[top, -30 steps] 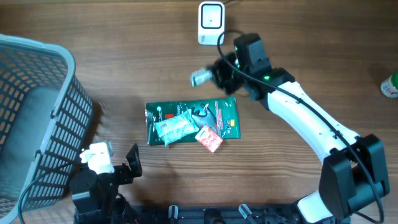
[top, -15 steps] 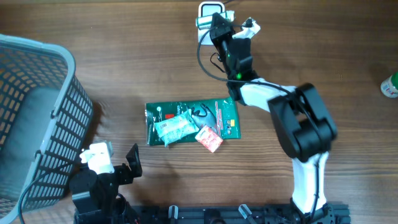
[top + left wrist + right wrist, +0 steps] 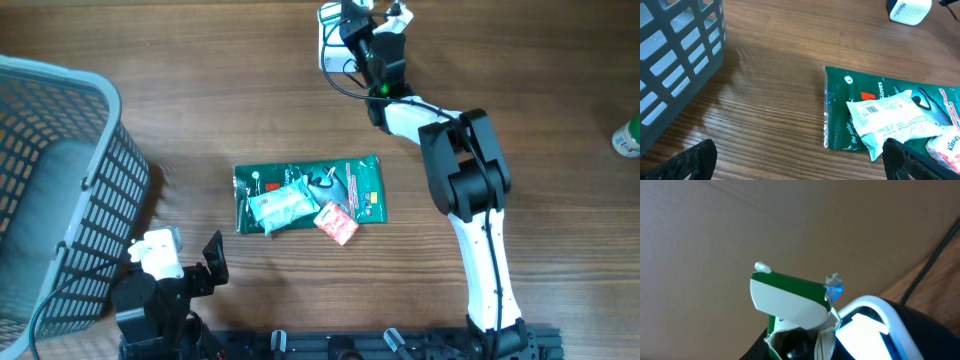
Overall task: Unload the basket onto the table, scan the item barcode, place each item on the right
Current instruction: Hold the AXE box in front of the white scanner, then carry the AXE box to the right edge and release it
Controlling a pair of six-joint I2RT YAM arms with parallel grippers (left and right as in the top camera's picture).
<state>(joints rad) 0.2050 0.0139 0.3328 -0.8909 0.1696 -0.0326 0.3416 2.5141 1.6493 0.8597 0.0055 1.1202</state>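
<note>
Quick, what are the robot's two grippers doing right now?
Left gripper: open, holding nothing.
Right gripper: closed on a small green-and-white packet.

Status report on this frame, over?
Left gripper open, idle beside grey plastic basket. Right gripper shut on small green-and-white packet, held up at white barcode scanner. Nothing seen blocking.

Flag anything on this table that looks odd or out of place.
Nothing spilled or broken. A white packet and a red sachet lie askew on the green pack mid-table. The right end effector pinches a crumpled green-and-white packet near the scanner.
</note>
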